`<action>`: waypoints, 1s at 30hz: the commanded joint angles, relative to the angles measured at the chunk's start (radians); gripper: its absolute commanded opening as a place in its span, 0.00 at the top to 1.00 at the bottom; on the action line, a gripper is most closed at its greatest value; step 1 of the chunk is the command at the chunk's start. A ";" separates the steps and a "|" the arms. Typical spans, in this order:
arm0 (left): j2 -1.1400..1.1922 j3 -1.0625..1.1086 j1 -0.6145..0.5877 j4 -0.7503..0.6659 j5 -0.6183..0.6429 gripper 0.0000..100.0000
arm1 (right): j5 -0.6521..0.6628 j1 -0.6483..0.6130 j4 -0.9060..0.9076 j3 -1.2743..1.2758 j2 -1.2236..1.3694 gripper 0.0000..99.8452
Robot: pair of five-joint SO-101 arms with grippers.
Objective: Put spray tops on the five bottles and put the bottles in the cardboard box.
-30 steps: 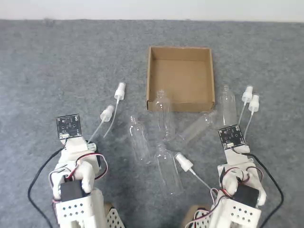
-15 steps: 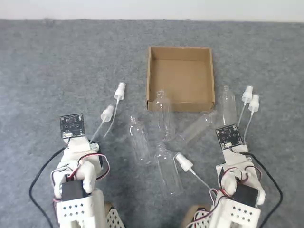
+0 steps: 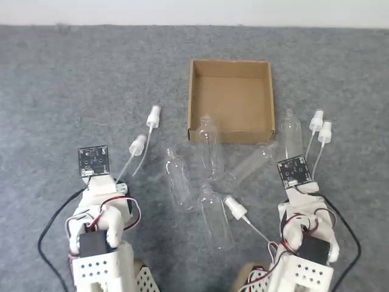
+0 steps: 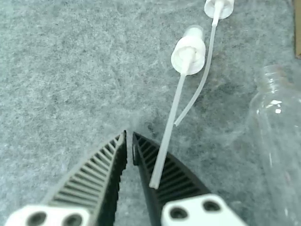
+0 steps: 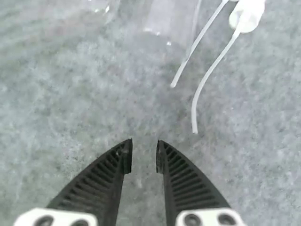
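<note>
Several clear bottles lie uncapped on the grey carpet in front of the cardboard box (image 3: 230, 100), among them one (image 3: 209, 146) by its front wall, one (image 3: 177, 176) to its left and one (image 3: 292, 134) at the right. Two spray tops (image 3: 153, 115) (image 3: 138, 145) lie left of them, a third spray top (image 3: 234, 207) in the middle, two more (image 3: 316, 120) beside the right bottle. My left gripper (image 4: 129, 137) is shut and empty; a spray top (image 4: 188, 49) lies just ahead, its tube crossing over one finger. My right gripper (image 5: 143, 143) is slightly open above bare carpet, short of two tubes (image 5: 211, 70).
The left arm (image 3: 94, 201) and right arm (image 3: 301, 207) stand near the front edge of the carpet. The box is empty inside. A bottle (image 4: 277, 122) lies to the side of the left gripper, and another bottle (image 5: 169, 16) ahead of the right gripper.
The left arm's wrist has shifted a little to the right, toward the spray tops. The right wrist has barely wavered. Nothing on the carpet has moved.
</note>
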 commanded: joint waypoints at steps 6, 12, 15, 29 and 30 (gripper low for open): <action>-0.008 -0.004 -0.003 -0.006 0.002 0.99 | 0.002 0.004 -0.047 -0.198 -0.010 0.94; -0.008 -0.004 -0.003 -0.006 0.002 0.99 | -0.032 0.024 -0.050 -0.376 0.007 0.90; -0.008 -0.004 -0.003 -0.006 0.002 0.99 | -0.043 0.056 -0.051 -0.485 0.105 0.86; -0.008 -0.004 -0.005 -0.006 0.002 0.99 | -0.083 0.166 -0.185 -1.158 1.234 0.85; -0.008 -0.004 -0.005 -0.006 0.002 0.99 | -0.104 0.166 -0.179 -1.223 1.320 0.85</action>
